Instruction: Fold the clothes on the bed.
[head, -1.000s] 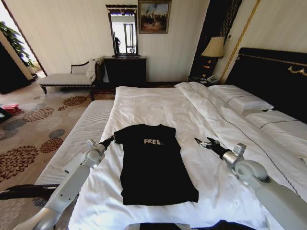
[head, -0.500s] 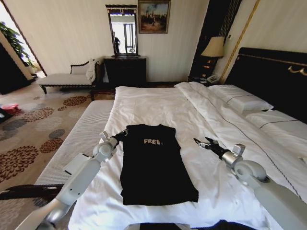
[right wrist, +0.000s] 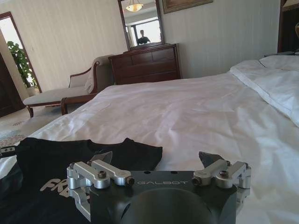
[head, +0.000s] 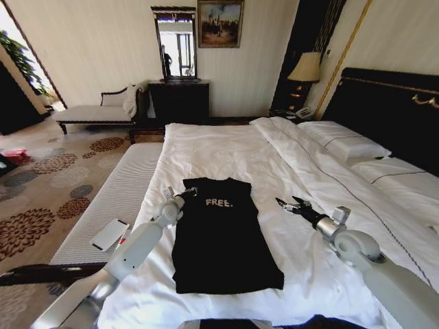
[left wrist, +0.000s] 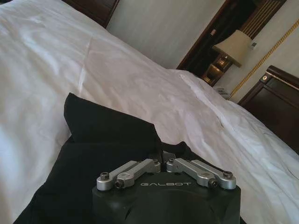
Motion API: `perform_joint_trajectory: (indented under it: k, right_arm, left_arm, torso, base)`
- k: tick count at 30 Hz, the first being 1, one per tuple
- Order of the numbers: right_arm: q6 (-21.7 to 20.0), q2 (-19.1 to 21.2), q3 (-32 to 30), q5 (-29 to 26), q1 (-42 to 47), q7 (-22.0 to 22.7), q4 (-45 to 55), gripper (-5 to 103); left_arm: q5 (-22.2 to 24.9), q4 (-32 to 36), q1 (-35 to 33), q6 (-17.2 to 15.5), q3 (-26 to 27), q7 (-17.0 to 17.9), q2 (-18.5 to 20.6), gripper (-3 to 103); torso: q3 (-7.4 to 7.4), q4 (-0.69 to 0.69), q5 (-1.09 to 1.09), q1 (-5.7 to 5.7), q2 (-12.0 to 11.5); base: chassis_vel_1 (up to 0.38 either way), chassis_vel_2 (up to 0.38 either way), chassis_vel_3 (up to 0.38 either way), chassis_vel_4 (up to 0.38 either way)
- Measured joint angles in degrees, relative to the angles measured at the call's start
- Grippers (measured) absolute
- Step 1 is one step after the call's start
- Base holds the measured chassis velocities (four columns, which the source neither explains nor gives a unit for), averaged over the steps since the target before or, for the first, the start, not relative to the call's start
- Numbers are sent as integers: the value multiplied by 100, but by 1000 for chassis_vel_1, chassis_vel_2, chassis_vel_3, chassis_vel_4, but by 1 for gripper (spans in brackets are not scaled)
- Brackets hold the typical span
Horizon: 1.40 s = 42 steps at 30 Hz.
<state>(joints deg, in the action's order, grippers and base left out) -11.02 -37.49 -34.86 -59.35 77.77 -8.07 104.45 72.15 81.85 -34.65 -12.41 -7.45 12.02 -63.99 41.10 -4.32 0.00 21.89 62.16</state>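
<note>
The black T-shirt lies flat on the near part of the bed, chest lettering up. The left arm reaches in from the side, left gripper pinched closed on the shirt's folded-in sleeve by the collar. The right gripper hovers just beside the shirt, jaws spread wide, holding nothing.

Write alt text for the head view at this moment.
A black T-shirt lies flat on a white bed, its left sleeve folded inward by the left gripper, which is shut on it. The right gripper hangs open over the sheet, clear of the shirt.
</note>
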Motion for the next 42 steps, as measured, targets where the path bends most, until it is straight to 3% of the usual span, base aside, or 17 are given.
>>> perform_joint_trajectory:
  k: [7,10,13,16,17,18,19,20,25,29,31,36,42]
  right_arm:
    - [2,-26,28,17,-7,-8,2,100]
    - [4,-62,45,45,15,-20,2,100]
    - [6,-76,45,52,33,-28,7,100]
    - [8,-80,45,54,38,-30,16,100]
    - [8,-79,45,54,37,-31,20,100]
    - [8,-77,45,54,29,-30,26,100]
    - [8,-77,45,54,29,-30,26,100]
    - [8,-75,49,53,23,-31,29,100]
    - [8,-67,65,60,7,-22,40,100]
    - [8,-107,60,79,42,-11,69,100]
    - [8,-168,27,88,85,16,106,100]
    - [60,-242,-42,233,160,33,169,100]
    - [328,-392,-184,589,394,70,280,100]
  left_arm:
    - [-136,-139,-30,19,-59,-3,-82,-1]
    - [-317,-198,-37,82,-76,-12,-131,15]
    - [-485,-201,-47,129,-96,-15,-149,20]
    - [-791,-151,-77,203,-170,-22,-128,36]
    - [-829,-111,-90,204,-187,-51,-104,36]
    - [-885,-55,-106,204,-201,-104,-64,47]
    - [-885,-55,-106,204,-201,-104,-64,47]
    - [-907,-16,-114,202,-211,-131,-34,47]
    - [-949,323,-180,178,-301,-181,222,69]
    - [-1074,574,-307,183,-242,-93,365,80]
    - [-1347,779,-511,208,-68,-32,551,90]
    - [-1616,1200,-1116,221,426,-60,978,100]
    - [-2002,1725,-1763,332,900,-84,1380,100]
  torso:
    - [0,1,0,0,-1]
    - [0,1,0,0,-1]
    - [0,0,0,0,-1]
    - [0,0,0,0,-1]
    - [0,1,0,0,0]
    - [0,1,0,0,0]
    - [0,1,0,0,0]
    - [0,1,0,0,0]
    - [0,1,0,0,0]
    - [0,0,-1,0,0]
    - [0,0,0,0,0]
    - [-1,2,-2,0,0]
    - [-1,0,-2,-1,0]
  base:
    - [0,0,0,0]
    - [0,0,0,0]
    - [0,0,0,0]
    - [0,0,0,0]
    - [0,0,0,0]
    - [0,0,0,0]
    - [0,0,0,0]
    - [0,0,0,0]
    - [0,0,0,0]
    - [0,0,0,0]
    - [0,0,0,0]
    - [0,0,0,0]
    - [0,0,0,0]
